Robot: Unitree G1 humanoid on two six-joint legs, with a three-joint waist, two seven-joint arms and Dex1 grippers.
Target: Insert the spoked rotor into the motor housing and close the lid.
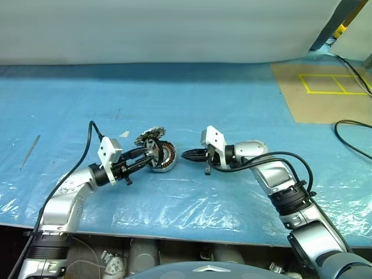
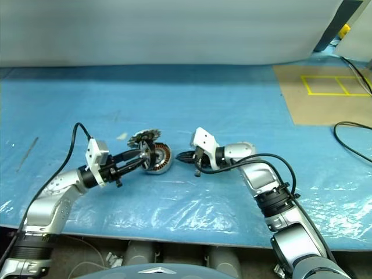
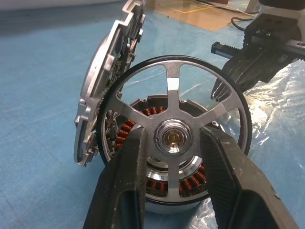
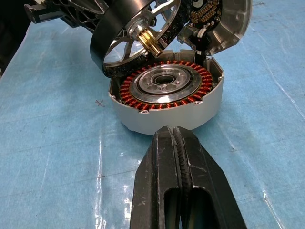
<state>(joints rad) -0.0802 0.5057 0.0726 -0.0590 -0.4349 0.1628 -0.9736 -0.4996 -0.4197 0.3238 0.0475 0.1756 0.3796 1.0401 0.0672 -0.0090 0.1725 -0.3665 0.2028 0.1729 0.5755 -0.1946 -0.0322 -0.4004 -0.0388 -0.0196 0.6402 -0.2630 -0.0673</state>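
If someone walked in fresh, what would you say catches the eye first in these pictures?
Probably the spoked rotor, gripped by the left tool and tilted over the open motor housing with its copper windings, mid-table on the blue sheet. Behind it, the lid stands open on the housing's edge, while the shut right tool points at the housing from the other side.

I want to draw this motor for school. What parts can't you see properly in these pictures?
- Front of the copper coils: left wrist view, hidden behind the black fingers and the spoked wheel.
- Inside of the lid: right wrist view, cut off by the picture's edge.
- Motor housing: head views, too small for detail, partly behind the left gripper.
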